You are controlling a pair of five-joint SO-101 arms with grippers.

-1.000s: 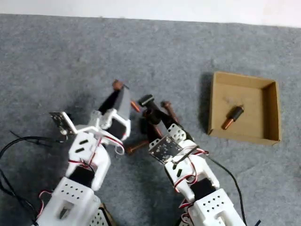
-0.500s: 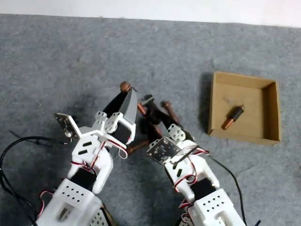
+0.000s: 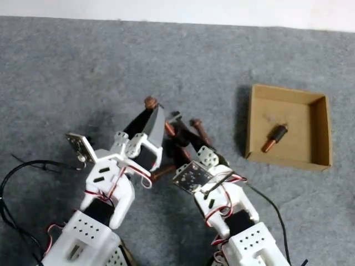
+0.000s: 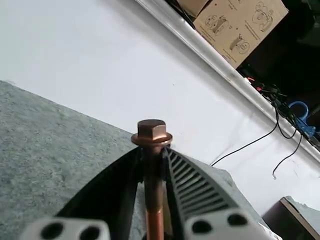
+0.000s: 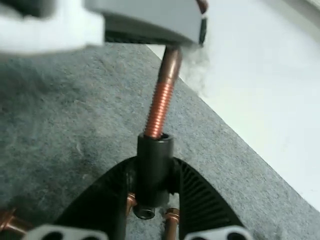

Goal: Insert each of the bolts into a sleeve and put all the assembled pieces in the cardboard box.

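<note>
My left gripper (image 4: 152, 167) is shut on a copper bolt (image 4: 151, 145), hex head sticking out past the fingertips; in the high view the bolt's head (image 3: 150, 102) shows above the left arm. My right gripper (image 5: 152, 172) is shut on a black sleeve (image 5: 154, 165). The bolt's threaded end (image 5: 158, 112) has its tip in the sleeve's mouth. In the high view both grippers meet at the table's middle, bolt shank (image 3: 169, 129) against the sleeve (image 3: 175, 118). The cardboard box (image 3: 316, 130) at the right holds one assembled piece (image 3: 274, 138).
Loose copper bolts lie on the grey carpet: one (image 3: 200, 131) just right of the grippers, another (image 3: 162, 172) between the two arms. A white wall edge runs along the carpet's far side. Open carpet lies to the left and between the grippers and the box.
The left gripper has swung the bolt right toward the sleeve, bringing its threaded tip into the sleeve's mouth. The right gripper stayed almost still.
</note>
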